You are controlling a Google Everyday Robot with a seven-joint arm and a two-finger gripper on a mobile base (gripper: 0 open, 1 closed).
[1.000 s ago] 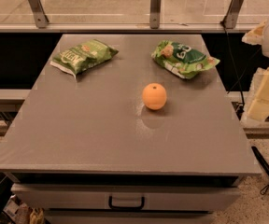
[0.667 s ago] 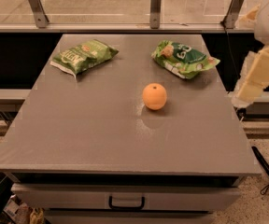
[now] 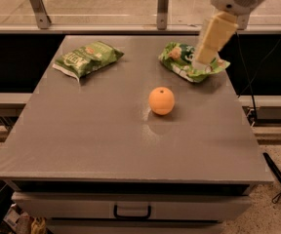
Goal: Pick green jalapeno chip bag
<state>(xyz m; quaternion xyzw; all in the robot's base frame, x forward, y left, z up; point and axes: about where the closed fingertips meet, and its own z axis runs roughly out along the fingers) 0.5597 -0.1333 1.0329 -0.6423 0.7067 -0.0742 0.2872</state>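
Cream robot gripper has swung in from the bench's right edge and is over the teal-patched green bag at the far-right corner (whether it is clenched or released cannot be told). The light-green crinkly jalapeno chip bag lies well apart at the far-left corner.

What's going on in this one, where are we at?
The robot's end effector hangs over the far-right part of the grey table, in front of the green bag with teal and white patches. The green jalapeno chip bag, the one it is meant to pick, lies untouched at the far left. An orange sits near the middle. All three items rest on the table.
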